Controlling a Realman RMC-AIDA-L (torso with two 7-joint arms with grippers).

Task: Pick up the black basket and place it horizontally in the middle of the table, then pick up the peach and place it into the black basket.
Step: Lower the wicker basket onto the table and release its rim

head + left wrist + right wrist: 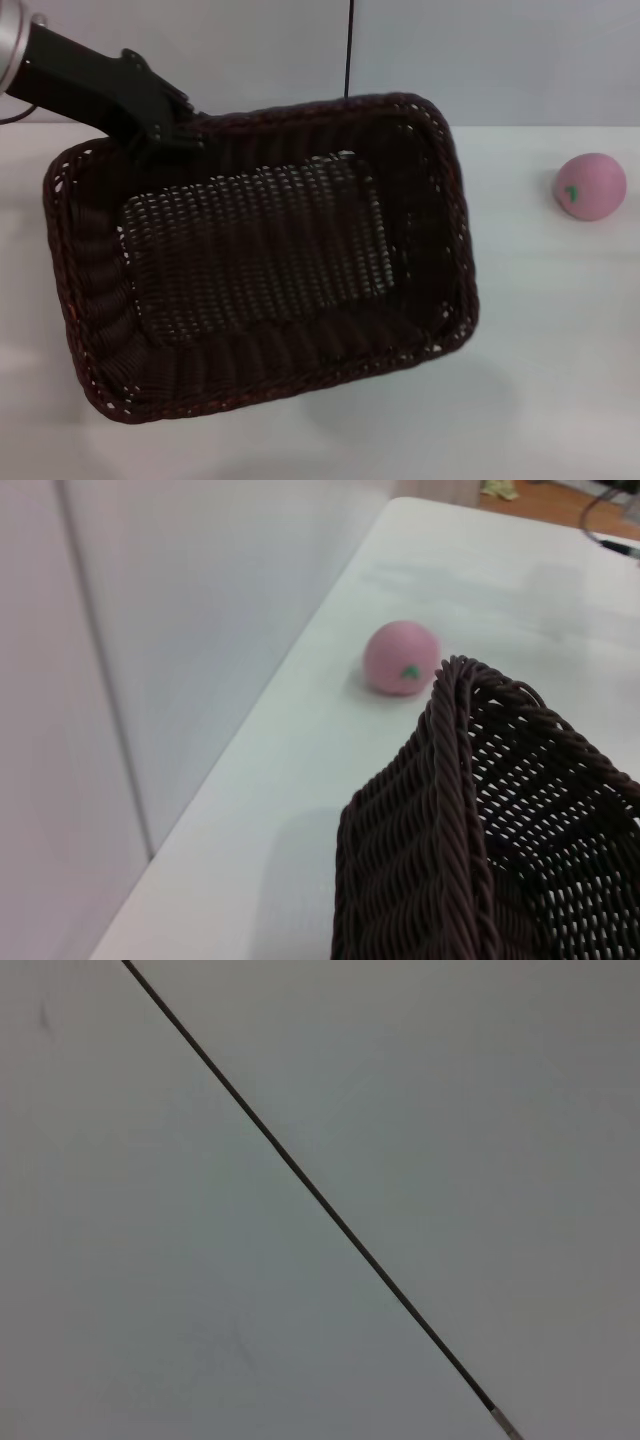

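Observation:
The black basket [270, 362] fills the middle and left of the head view, open side up, tilted and raised off the white table [560, 350], with a soft shadow under it. My left gripper [165, 132] reaches in from the upper left and is shut on the basket's far-left rim. The pink peach [591, 186] rests on the table to the right of the basket, apart from it. In the left wrist view a corner of the basket [452, 780] is close up, with the peach [400, 658] beyond it. My right gripper is out of view.
A pale wall [180, 630] runs along the table's far edge [300, 680]. A thin dark seam runs up the wall behind the basket; the right wrist view shows only a thin dark seam in a pale wall.

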